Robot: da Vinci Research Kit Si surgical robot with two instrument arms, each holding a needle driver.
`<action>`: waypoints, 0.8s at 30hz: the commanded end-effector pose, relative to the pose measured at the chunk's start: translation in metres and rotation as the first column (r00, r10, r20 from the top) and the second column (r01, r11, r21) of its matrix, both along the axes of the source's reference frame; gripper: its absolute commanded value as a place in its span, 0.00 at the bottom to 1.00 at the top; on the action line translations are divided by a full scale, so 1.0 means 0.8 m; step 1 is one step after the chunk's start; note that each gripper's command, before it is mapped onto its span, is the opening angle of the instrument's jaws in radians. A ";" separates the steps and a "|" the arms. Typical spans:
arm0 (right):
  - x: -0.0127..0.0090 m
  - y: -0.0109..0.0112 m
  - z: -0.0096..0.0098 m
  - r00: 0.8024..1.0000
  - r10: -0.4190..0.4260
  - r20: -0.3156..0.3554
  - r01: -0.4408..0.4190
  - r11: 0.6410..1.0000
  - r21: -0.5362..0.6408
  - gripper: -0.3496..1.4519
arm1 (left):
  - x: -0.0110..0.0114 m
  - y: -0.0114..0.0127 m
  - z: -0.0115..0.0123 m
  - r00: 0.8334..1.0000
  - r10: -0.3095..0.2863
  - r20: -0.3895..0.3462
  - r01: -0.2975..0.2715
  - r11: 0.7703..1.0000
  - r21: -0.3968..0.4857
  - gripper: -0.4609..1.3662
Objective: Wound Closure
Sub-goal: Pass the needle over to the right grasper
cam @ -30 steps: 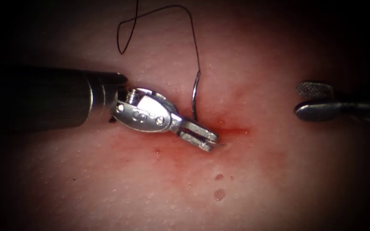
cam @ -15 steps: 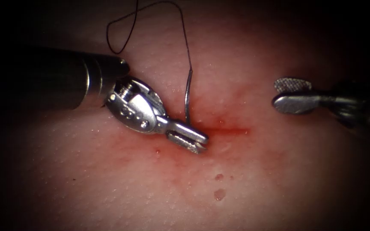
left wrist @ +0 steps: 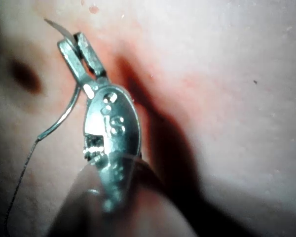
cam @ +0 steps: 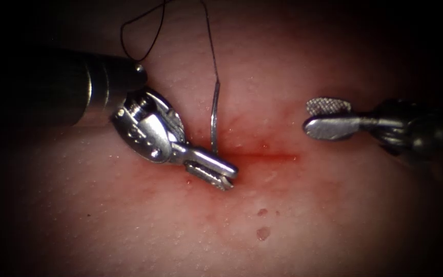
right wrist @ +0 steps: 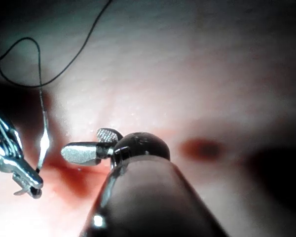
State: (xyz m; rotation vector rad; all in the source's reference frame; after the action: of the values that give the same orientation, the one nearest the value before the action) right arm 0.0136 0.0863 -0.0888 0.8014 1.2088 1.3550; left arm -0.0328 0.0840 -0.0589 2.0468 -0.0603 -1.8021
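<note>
My left tool lies at the left end of the cut, jaws shut on the curved needle close to its tip. In the left wrist view the tip pokes out free beyond the jaws. The needle's body stands up clear of the tissue. Black thread runs from its tail and loops at the upper left. My right tool hovers to the right of the cut and a little above it, jaws open and holding nothing.
Red fluid stains the tissue around the cut, with two small red spots below it. The left tool's dark shaft crosses the left side. In the right wrist view the thread loop lies beyond the needle.
My left tool has moved left, carrying the needle and its thread along with it. My right tool has come in leftwards towards the cut, jaws still open.
</note>
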 end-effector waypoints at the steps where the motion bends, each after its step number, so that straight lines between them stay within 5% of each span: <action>1: 0.0005 0.0000 0.0001 1.000 -0.001 -0.005 0.001 1.000 0.009 0.72 | -0.0001 0.0001 -0.0004 1.000 0.000 0.008 0.001 1.000 -0.016 0.06; 24: 0.0082 -0.0007 0.0010 0.999 -0.012 -0.051 0.016 0.997 0.081 0.73 | -0.0014 -0.0008 -0.0036 0.996 0.016 0.085 0.001 0.982 -0.188 0.06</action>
State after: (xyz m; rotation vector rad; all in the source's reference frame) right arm 0.0205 0.0857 -0.0879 0.9068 1.1894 1.3902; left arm -0.0340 0.0833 -0.0619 1.9846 -0.2483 -1.6315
